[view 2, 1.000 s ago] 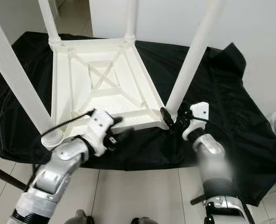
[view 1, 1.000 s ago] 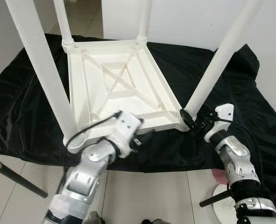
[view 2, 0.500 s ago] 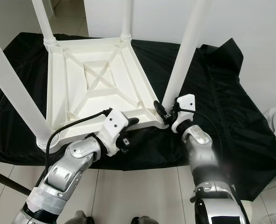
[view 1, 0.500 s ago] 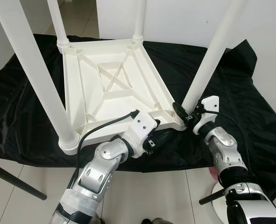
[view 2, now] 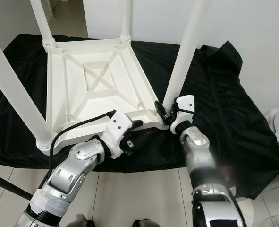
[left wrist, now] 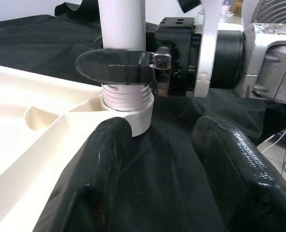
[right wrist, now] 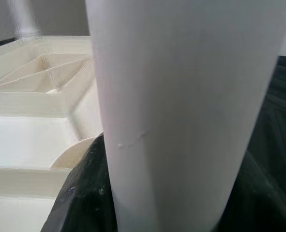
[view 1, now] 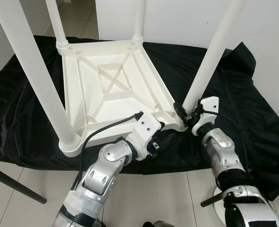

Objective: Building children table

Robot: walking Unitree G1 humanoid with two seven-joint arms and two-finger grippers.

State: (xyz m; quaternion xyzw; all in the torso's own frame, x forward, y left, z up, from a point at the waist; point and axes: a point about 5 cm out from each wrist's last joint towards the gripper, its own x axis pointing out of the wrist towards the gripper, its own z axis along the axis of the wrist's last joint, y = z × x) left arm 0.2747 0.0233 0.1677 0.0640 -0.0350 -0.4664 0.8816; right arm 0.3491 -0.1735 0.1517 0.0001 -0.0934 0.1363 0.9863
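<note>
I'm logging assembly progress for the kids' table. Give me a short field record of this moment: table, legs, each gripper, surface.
table: white table top, upside down
legs: four upright in the corner sockets
right gripper: clamped round the near right leg just above its socket, threads visible
left gripper: open, at the table's near edge beside that socket
surface: black cloth under everything

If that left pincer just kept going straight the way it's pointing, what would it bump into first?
Probably the white leg at its threaded base, where the right pincer is clamped round it. The left pincer is open over the black cloth, aimed at that corner of the upturned table; depth is hard to judge.
</note>
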